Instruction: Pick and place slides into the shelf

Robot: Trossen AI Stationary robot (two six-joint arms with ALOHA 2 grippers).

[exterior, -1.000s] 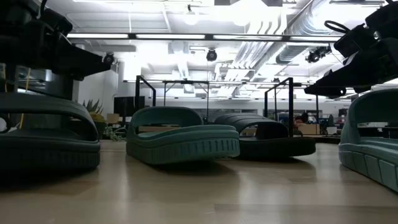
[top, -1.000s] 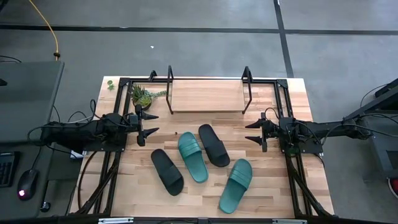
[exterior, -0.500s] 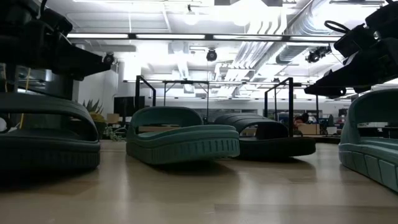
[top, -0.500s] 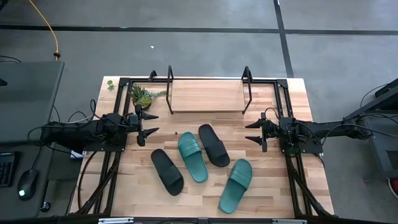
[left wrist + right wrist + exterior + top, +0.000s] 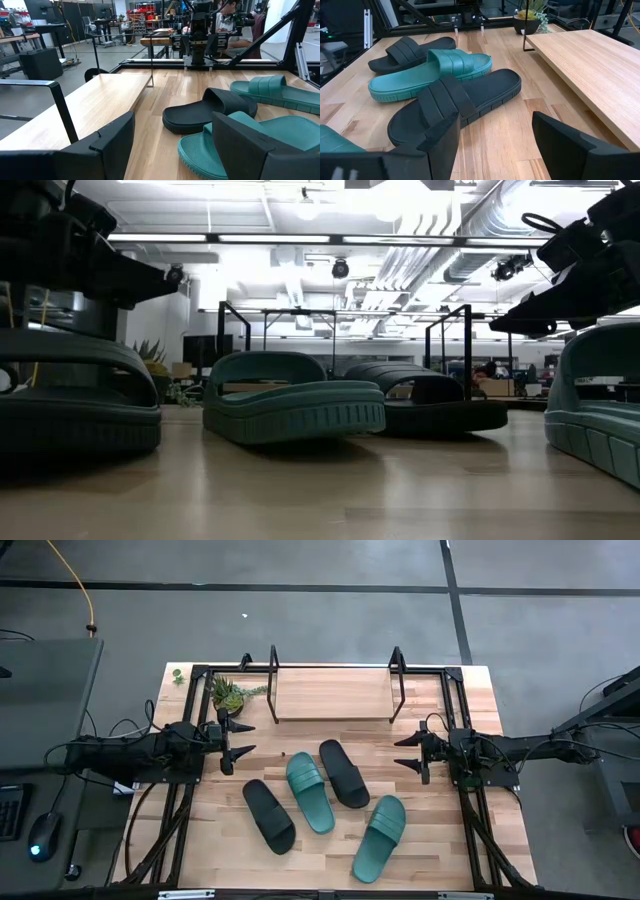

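- High view: the tabletop [image 5: 440, 840] is carrying four slides, all lying flat in front of the shelf [image 5: 333, 694], none on it. Two are black [image 5: 269, 815] [image 5: 344, 773] and two teal [image 5: 310, 791] [image 5: 380, 837]. The left gripper [image 5: 238, 739] is hanging at the table's left side and the right gripper [image 5: 408, 753] at its right; both are standing open, holding nothing. A small plant [image 5: 226, 693] is sitting just beside the shelf's left wire frame. The arms' rear parts are running off past the table edges.
- Low view: only parts of the slides are showing. A black slide [image 5: 75, 405] is being cut off at the left edge and a teal one [image 5: 598, 405] at the right. Between them a whole teal slide [image 5: 292, 408] is partly covering a black one [image 5: 430, 400]. The shelf's wire frames [image 5: 232, 335] are standing behind, the board mostly hidden.
- Left wrist view: the open fingers [image 5: 107, 145] are framing the shelf board [image 5: 85, 107], a black slide [image 5: 210, 107] and two teal ones [image 5: 270, 90] [image 5: 235, 142]; the fourth is out of sight. The other arm [image 5: 199, 35] is facing across, a person partly hidden behind it.
- Right wrist view: the open fingers [image 5: 440, 137] are blocking part of the near black slide [image 5: 455, 105]. A teal slide [image 5: 432, 70] and the second black one [image 5: 410, 50] are lying beyond; a sliver of teal [image 5: 335, 137] is showing at the edge. The shelf board [image 5: 590, 65] is running alongside, plant [image 5: 530, 12] beyond.
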